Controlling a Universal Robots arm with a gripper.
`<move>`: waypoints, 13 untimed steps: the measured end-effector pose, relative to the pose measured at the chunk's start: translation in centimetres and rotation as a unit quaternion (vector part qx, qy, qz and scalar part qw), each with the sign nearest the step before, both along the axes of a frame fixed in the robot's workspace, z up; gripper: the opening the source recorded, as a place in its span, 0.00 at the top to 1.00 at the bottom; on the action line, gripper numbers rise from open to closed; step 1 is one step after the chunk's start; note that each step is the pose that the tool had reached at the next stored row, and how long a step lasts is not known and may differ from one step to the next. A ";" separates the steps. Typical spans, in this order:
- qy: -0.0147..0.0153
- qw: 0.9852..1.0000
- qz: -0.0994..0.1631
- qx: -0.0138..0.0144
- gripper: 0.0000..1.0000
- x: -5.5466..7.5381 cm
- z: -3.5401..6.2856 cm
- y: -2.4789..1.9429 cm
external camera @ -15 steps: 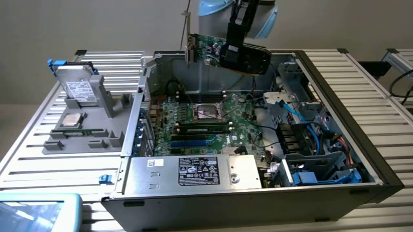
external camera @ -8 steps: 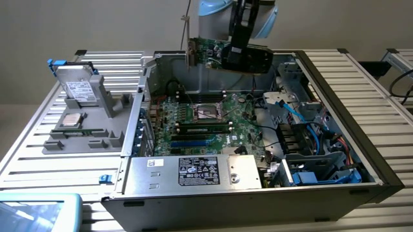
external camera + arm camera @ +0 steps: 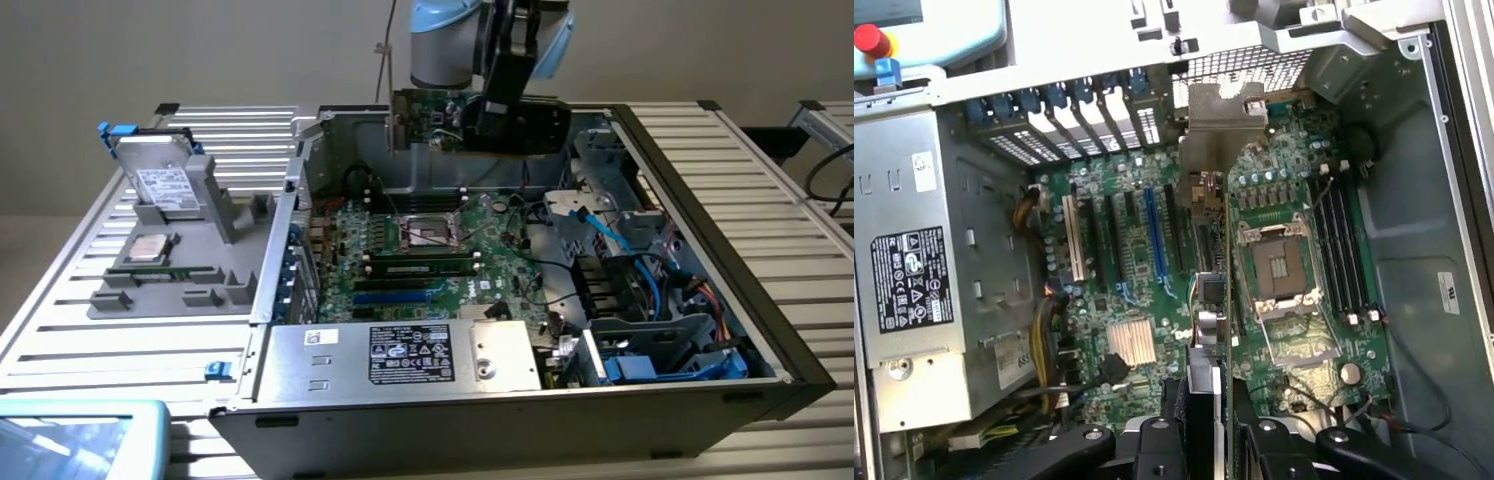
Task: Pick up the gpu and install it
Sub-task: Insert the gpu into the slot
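Gripper: the gripper [image 3: 483,112] [image 3: 1209,445] hangs above the motherboard [image 3: 400,215] [image 3: 1144,300], its fingers [image 3: 1156,440] drawn narrow and pressed on the two faces of the card.
Gpu: the gpu [image 3: 430,122] [image 3: 1211,300] is held on edge, raised clear above the motherboard's far side in the exterior view. Its green board faces the exterior view's left and its black cooler the exterior view's right.
Bracket: the silver end bracket [image 3: 1222,130] reaches over the motherboard's edge by the slot covers [image 3: 1084,115].
Line of the card: seen from the wrist, it runs over the motherboard between the blue slot [image 3: 1150,240] and the CPU socket [image 3: 430,232] [image 3: 1279,265].
Power supply: the power supply [image 3: 400,355] [image 3: 914,290] sits just beside the motherboard.
Hard drive: the hard drive [image 3: 167,185] stands well apart from the motherboard, on the grey holder [image 3: 160,290].
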State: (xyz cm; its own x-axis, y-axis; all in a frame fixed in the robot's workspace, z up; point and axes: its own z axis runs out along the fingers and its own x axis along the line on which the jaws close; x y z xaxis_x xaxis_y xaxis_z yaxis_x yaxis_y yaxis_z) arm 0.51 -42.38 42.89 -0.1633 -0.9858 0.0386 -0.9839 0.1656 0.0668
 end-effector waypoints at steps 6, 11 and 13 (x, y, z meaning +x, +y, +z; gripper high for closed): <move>0.000 1.000 0.019 -0.001 0.72 0.0 -0.01 0.00; 0.000 1.000 0.020 -0.001 0.72 -0.1 -0.01 0.01; 0.000 1.000 0.022 -0.001 0.72 -0.3 -0.01 0.01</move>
